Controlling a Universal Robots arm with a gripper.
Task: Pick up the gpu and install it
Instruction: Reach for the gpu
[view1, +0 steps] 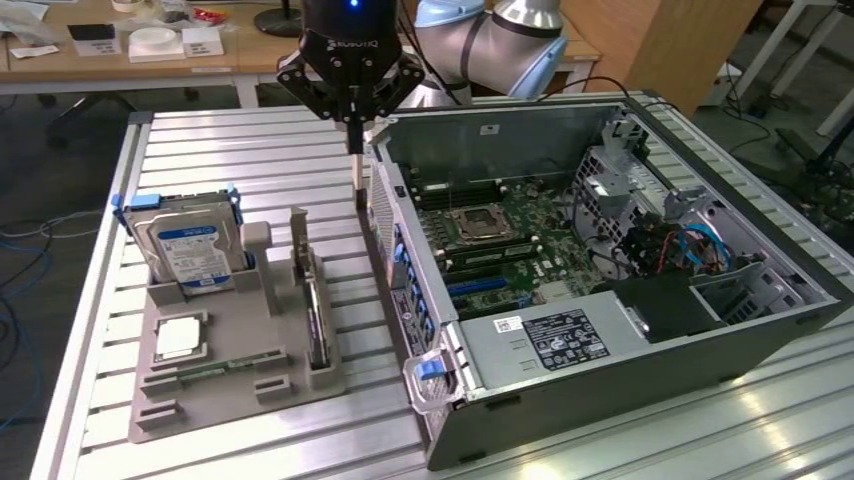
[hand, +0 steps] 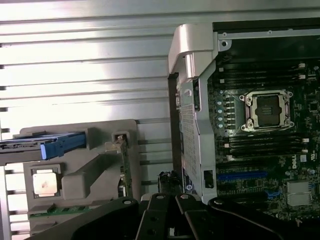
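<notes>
Exterior view
Gripper: the black gripper (view1: 356, 180) hangs fingers-down over the computer case (view1: 641, 370), at the case's wall that faces the fixture. It is clenched, its thin fingers pressed together with nothing grasped.
Gpu: the gpu (view1: 318, 310) stands on edge in a slot of the gray fixture (view1: 240, 410), on the side nearest the case and lower than the gripper.
Fixture: sits on the slatted table (view1: 227, 150), toward the table edge at the exterior view's left.
Hard drive: the hard drive (view1: 187, 255) stands upright in a blue caddy at the fixture's far end.
Small parts: a processor (view1: 178, 338) and a memory stick (view1: 214, 368) lie flat, nearer the fixture's near end.
Case: open, lying on its side, motherboard (view1: 534, 250) exposed, CPU socket (view1: 483, 226) empty.

Wrist view
Gripper: the gripper (hand: 170, 187) has its black linkage drawn together, over the gap between fixture and case.
Gpu: the gpu (hand: 124, 165) stands edge-up in the fixture (hand: 95, 172), just beside the case wall (hand: 192, 45).
Others: the blue caddy (hand: 50, 147), the processor (hand: 44, 182) and the CPU socket (hand: 266, 110) also show.
</notes>
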